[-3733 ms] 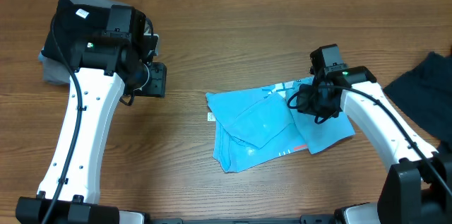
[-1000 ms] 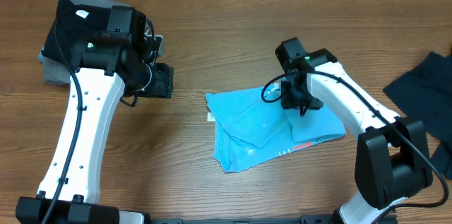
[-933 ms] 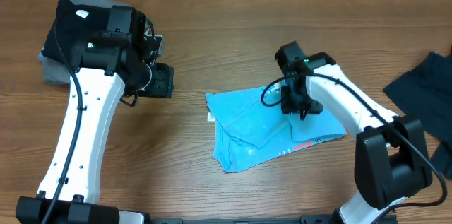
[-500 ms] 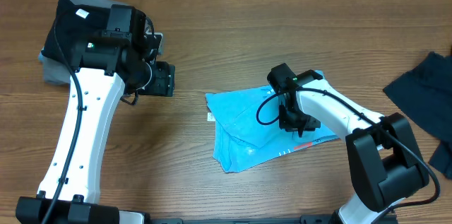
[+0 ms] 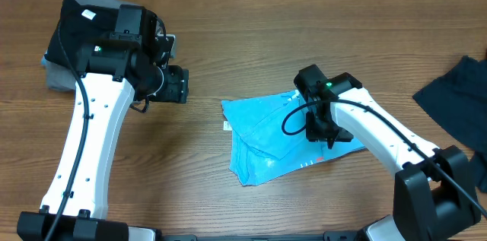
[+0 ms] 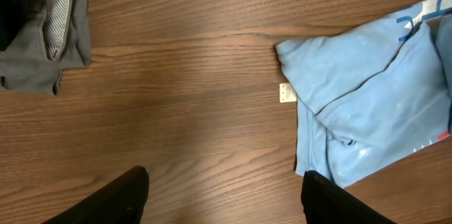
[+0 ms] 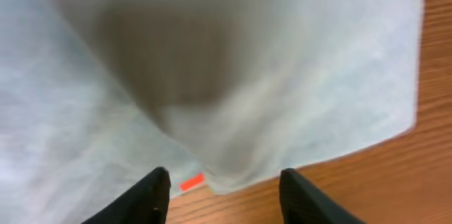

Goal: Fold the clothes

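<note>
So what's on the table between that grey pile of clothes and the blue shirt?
Mostly bare table; just a small white tag beside the light blue shirt, well away from the grey pile. The left wrist view shows it.

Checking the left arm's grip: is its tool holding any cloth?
No, the left tool hangs open over the table, apart from the light blue shirt.

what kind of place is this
Probably a robotics test bench: a left arm and right arm reach over a wood-grain table, with a light blue T-shirt and dark clothes on it.
</note>
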Controlling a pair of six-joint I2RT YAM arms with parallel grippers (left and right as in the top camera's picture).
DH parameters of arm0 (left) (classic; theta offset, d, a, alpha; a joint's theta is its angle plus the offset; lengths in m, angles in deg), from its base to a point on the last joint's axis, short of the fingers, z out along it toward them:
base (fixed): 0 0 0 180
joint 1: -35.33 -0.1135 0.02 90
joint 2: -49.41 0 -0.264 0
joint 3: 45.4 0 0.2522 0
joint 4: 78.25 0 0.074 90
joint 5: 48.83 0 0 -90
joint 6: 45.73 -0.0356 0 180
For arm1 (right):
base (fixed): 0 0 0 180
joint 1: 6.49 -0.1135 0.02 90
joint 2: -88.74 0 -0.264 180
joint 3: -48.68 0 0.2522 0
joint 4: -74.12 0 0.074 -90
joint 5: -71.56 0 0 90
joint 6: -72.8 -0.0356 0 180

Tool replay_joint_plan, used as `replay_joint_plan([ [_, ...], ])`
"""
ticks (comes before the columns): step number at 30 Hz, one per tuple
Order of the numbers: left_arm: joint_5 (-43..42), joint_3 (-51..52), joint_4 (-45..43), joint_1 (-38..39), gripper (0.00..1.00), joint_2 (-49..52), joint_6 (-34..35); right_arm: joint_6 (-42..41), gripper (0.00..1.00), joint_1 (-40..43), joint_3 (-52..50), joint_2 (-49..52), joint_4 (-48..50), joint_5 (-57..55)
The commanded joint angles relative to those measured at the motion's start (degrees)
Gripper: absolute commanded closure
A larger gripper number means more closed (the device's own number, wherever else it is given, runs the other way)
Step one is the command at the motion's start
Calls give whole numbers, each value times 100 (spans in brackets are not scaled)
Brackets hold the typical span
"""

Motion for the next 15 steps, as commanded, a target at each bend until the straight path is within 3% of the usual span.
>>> replay_joint_plan([
  [1,-20,17,17,31,28,-20,11,-15,47,22,125,-133,251,166],
  [3,-22,17,28,31,28,-20,15,-15,54,85,136,-181,605,245],
  [5,-24,17,28,31,29,-7,17,-15,69,184,136,-181,968,411],
  [7,-57,20,63,39,30,22,17,-17,89,328,98,-146,1296,560],
  [8,-122,28,92,42,30,42,20,-20,94,402,48,-111,1497,702],
  [15,-1139,798,-227,44,31,52,15,-317,96,752,-358,708,2811,2002],
])
